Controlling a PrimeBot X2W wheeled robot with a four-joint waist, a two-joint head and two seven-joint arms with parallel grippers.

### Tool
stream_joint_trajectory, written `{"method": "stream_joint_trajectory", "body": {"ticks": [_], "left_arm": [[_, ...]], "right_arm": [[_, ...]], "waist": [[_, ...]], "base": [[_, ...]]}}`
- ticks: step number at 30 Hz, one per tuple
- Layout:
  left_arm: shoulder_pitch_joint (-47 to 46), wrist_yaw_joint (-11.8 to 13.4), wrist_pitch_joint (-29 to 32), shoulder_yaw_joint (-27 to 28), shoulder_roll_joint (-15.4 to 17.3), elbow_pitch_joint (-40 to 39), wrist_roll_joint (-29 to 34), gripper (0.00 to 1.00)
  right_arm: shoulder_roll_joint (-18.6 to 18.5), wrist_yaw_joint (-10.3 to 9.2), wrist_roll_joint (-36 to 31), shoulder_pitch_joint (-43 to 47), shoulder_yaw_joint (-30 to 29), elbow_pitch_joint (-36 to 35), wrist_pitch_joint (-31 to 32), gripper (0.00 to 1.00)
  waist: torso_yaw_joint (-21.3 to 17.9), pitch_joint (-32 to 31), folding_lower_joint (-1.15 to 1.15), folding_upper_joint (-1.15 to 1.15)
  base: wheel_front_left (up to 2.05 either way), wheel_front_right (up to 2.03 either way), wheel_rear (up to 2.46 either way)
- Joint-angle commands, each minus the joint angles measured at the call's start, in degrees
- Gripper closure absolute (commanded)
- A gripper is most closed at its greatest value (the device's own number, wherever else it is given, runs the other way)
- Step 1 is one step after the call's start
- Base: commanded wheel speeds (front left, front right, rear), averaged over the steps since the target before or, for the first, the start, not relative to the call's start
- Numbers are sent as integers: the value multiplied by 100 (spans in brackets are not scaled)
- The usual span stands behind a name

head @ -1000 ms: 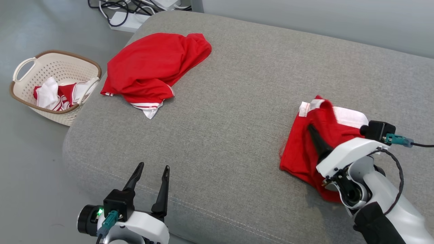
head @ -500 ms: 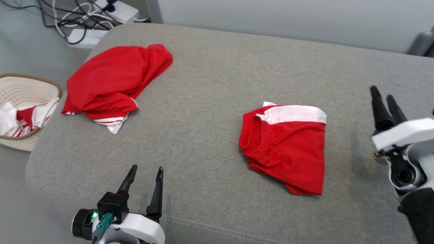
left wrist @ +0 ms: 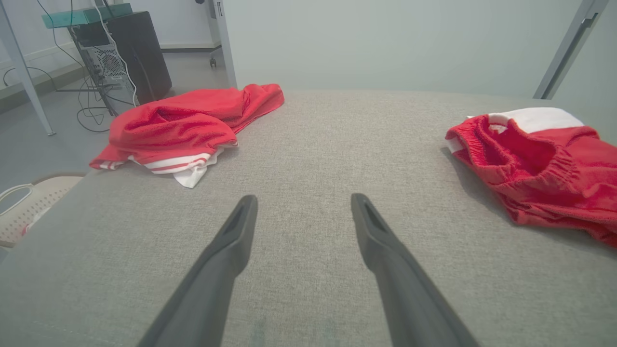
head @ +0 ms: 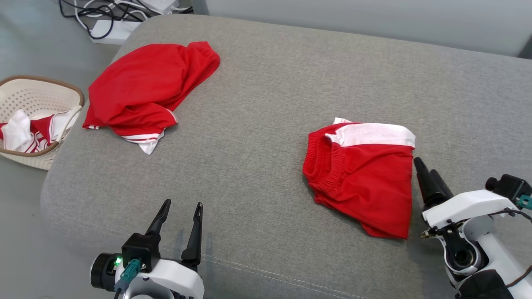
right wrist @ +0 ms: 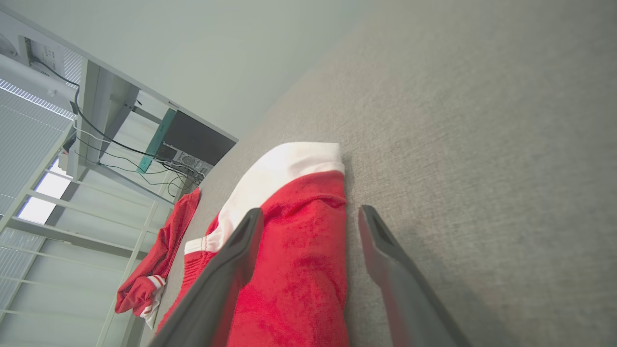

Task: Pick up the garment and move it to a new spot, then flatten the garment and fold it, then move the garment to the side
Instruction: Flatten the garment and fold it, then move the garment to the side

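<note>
The folded red shorts [head: 365,182] with a white band lie on the gray upholstered cushion [head: 270,83], just to the left of the right end effector [head: 424,168]. In the head view its two dark fingers point up along the shorts' right edge. In the right wrist view the right end effector [right wrist: 311,211] has its fingers spread: one sits in front of the red shorts [right wrist: 299,270] near their edge, and the other is over bare cushion [right wrist: 482,144]. Nothing is pinched between them, and I cannot tell whether either finger touches the cloth.

The left end effector [head: 183,203] hovers near the front edge of the cushion, its fingers spread and empty. In the left wrist view the shorts [left wrist: 544,178] are ahead of the left end effector [left wrist: 303,198] and well to its right, with the elastic waistband facing it. A crumpled red shirt [head: 145,91] with white striped trim lies well ahead and to its left. Farther left, off the cushion, a cream laundry basket [head: 25,95] on the floor holds red-and-white clothes [head: 25,133].
</note>
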Motion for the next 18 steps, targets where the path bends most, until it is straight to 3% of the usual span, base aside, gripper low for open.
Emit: {"method": "stream_joint_trajectory", "body": {"ticks": [1, 18], "left_arm": [[-241, 3, -58, 200, 43, -154, 31, 0], [-295, 96, -58, 46, 43, -173, -198, 0]], "right_arm": [[0, 26, 56, 63, 138, -139, 65, 0], [268, 26, 330, -40, 592, 315, 589, 2]], "waist": [[80, 25, 0, 0], [278, 206, 0, 0]], "base": [[0, 0, 0], [0, 0, 0]]}}
